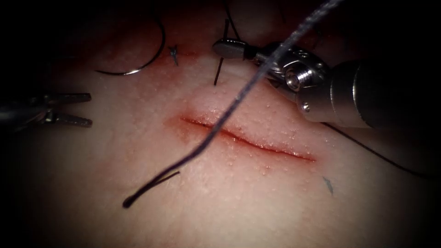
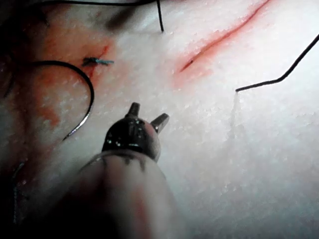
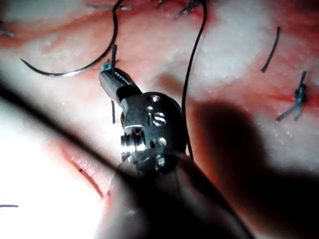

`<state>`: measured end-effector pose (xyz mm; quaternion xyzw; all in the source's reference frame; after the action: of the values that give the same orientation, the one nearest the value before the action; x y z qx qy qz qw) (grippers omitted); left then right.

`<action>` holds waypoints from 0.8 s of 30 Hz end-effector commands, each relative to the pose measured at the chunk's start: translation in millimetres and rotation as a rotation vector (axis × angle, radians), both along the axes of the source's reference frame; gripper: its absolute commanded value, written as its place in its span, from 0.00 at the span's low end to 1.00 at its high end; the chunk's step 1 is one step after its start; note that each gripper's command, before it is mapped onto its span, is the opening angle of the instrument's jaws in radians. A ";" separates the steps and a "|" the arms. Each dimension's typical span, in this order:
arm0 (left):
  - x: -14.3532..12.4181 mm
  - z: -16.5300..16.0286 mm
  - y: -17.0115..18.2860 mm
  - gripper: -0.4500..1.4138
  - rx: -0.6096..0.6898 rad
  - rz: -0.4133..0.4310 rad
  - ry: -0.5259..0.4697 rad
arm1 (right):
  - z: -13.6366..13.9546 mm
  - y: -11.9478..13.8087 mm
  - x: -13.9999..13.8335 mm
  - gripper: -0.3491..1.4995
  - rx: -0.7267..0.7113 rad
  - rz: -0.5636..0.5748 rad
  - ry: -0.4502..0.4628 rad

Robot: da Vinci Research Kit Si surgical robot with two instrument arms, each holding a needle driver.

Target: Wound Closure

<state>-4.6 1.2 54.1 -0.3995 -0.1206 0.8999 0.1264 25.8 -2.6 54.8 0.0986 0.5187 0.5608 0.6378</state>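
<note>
**Needle free on the tissue, right jaws on a short strand**

While my left tool (image 1: 76, 110) sits at the left edge of the endoscope view with its two jaws spread apart and nothing between them, the curved needle (image 1: 146, 59) lies loose on the tissue (image 1: 229, 206), up and to the left of the cut (image 1: 248, 140). Neither of my tools touches the needle, and it rests on the surface rather than in the tissue. In the left wrist view the same needle (image 2: 82, 94) curves near a small blue-green knot (image 2: 97, 61), with my parted left tool (image 2: 147, 117) near it but apart.

My right tool (image 1: 229, 48) comes in from the right, above the cut, jaws closed on a short dark strand of thread (image 1: 220, 69) that stands roughly upright through them (the right wrist view shows that strand (image 3: 113, 107) crossing the clamped right tool (image 3: 112, 79)).

A long thick thread (image 1: 220, 121) runs diagonally across the cut, its free end lying on the tissue to the lower left. The cut itself is open, reddened along its edges.
</note>
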 end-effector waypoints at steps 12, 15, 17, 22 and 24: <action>-1.5 -0.2 -0.9 0.40 0.001 0.035 -0.023 | 0.3 0.0 0.7 0.00 -0.003 0.005 0.003; -1.7 -0.4 -1.1 0.40 0.000 0.044 -0.023 | 0.2 0.1 0.7 0.00 -0.002 0.005 0.003; -1.9 -0.6 -1.2 0.40 -0.001 0.052 -0.026 | 0.0 0.3 0.6 0.00 -0.002 0.010 0.007; -2.0 -0.9 -1.3 0.41 -0.003 0.058 -0.030 | -0.3 0.5 0.6 0.00 -0.001 0.015 0.011; -2.1 -1.1 -1.3 0.41 -0.003 0.059 -0.031 | -0.3 0.5 0.7 0.00 -0.006 0.013 0.008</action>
<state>-6.2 0.0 52.2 -0.4104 -0.1338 0.8968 0.0968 25.6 -1.9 53.9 0.0951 0.5229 0.5641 0.6319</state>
